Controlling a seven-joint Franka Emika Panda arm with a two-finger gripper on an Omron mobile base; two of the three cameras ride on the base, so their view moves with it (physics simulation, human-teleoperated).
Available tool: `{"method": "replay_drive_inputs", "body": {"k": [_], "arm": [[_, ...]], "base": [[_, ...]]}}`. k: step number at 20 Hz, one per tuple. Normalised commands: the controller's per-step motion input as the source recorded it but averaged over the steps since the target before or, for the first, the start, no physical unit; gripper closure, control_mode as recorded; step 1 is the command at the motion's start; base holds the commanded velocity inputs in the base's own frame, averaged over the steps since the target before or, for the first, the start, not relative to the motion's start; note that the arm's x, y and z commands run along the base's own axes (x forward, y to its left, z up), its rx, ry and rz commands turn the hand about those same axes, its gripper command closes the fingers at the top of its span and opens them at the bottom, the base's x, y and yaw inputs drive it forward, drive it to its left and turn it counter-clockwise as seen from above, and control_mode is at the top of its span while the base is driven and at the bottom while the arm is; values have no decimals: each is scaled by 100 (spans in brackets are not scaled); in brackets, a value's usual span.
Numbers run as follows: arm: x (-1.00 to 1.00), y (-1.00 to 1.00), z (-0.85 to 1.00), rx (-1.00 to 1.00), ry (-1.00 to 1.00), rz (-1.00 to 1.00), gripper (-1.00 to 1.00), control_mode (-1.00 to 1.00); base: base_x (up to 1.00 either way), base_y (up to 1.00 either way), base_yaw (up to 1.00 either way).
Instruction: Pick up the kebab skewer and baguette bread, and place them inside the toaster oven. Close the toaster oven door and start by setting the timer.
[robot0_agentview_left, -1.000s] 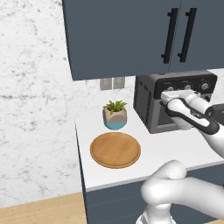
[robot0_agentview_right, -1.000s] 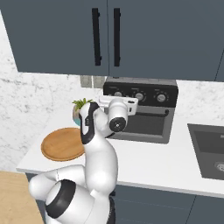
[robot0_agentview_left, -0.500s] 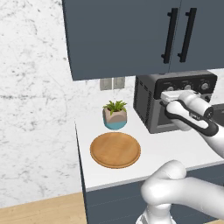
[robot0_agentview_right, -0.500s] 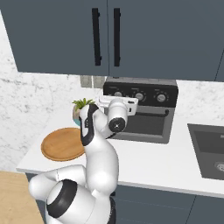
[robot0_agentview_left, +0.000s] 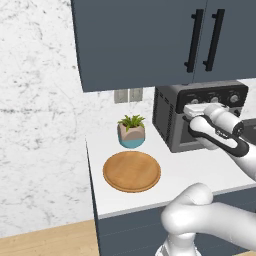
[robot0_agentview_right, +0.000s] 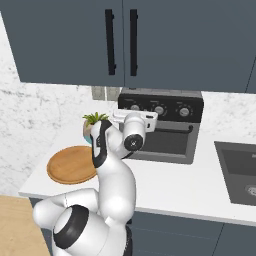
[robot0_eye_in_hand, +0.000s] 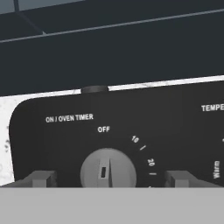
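Observation:
The toaster oven (robot0_agentview_left: 166, 120) (robot0_agentview_right: 195, 150) stands at the back of the counter, and the toaster oven door (robot0_agentview_right: 167, 144) is shut with its bar handle (robot0_agentview_right: 175, 129) up. My gripper (robot0_agentview_left: 193, 107) (robot0_agentview_right: 131, 114) (robot0_eye_in_hand: 109, 177) is open at the left end of the knob panel. In the hand view one fingertip (robot0_eye_in_hand: 41, 178) stands on each side of the timer knob (robot0_eye_in_hand: 108, 168), apart from it. The knob's pointer sits near OFF. The kebab skewer and the baguette bread are hidden from view.
A round wooden plate (robot0_agentview_left: 132, 171) (robot0_agentview_right: 71, 164) lies bare on the counter left of the oven. Behind it stands a small potted plant (robot0_agentview_left: 131, 131) (robot0_agentview_right: 92, 122). Blue-grey cabinet doors (robot0_agentview_left: 200, 40) hang above the oven. A sink (robot0_agentview_right: 240, 172) is at the right.
The hand has crept slightly closer to the oven's knob panel. The jaws have stayed open.

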Motion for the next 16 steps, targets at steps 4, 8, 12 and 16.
{"method": "replay_drive_inputs", "body": {"k": [4, 8, 12, 16], "arm": [[0, 0, 0, 0, 0, 0, -100, -100], [0, 0, 0, 0, 0, 0, -100, -100], [0, 0, 0, 0, 0, 0, -100, -100], [0, 0, 0, 0, 0, 0, -100, -100]], "base": [[0, 0, 0], [0, 0, 0], [0, 0, 0], [0, 0, 0]]}}
